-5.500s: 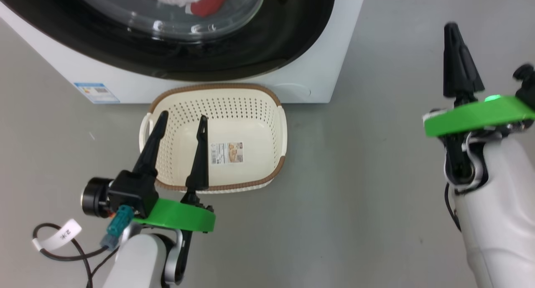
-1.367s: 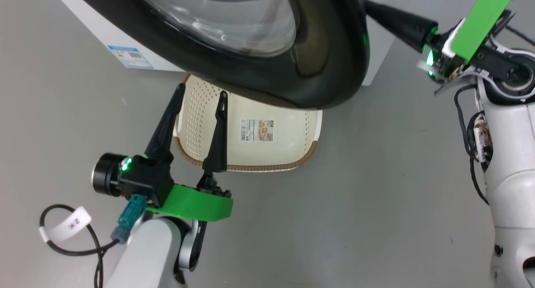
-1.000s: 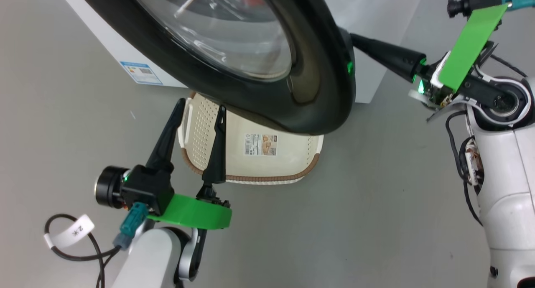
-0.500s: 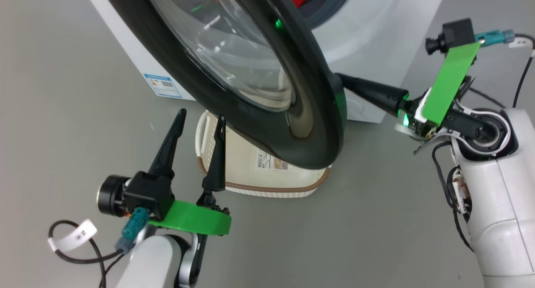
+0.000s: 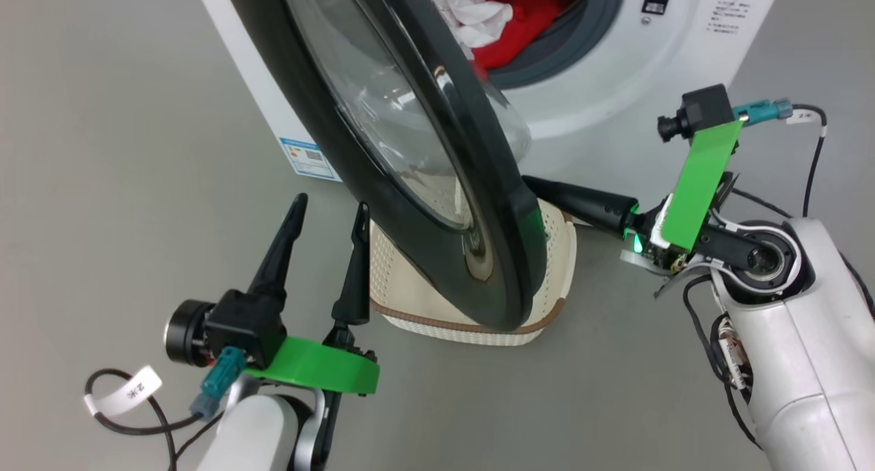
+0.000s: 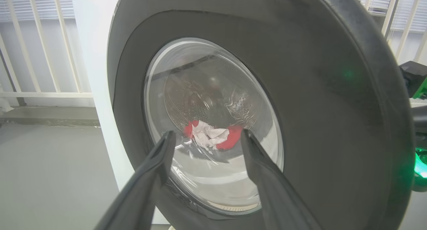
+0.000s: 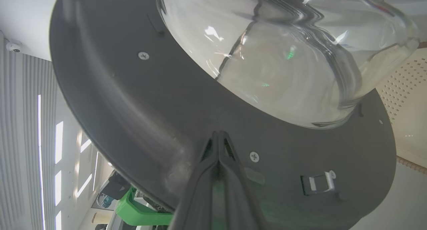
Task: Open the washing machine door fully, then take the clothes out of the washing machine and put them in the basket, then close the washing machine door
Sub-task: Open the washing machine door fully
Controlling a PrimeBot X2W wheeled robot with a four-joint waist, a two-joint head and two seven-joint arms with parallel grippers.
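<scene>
At 7 o'clock in my head view the left hand hovers above the floor. Its fingers are spread wide with nothing between them, pointing toward 12 at the outer face of the washing machine door. That door fills the centre from 12 down to 6 o'clock, partly swung out with its edge toward me. Under its lower edge, at 6 o'clock, sits the basket. It looks empty, though the door hides much of it. At 1 o'clock the clothes lie heaped in the mouth of the washing machine, red with a white crumple on top.

At 4 o'clock the right hand reaches in with its fingers pressed together, holding nothing. In its wrist view the tips seem to rest on the door's dark inner face, just below the glass bowl and at 10 o'clock from the latch.

I judge the door stiff and fairly heavy, free to move only about its hinge, and its gloss slippery. I would push on the flat inner rim near the free edge, not on the glass, which I treat as fragile. The clothes look soft, light and limp, so I would pinch a raised fold at the top of the heap. The basket seems light enough to skid if knocked.
</scene>
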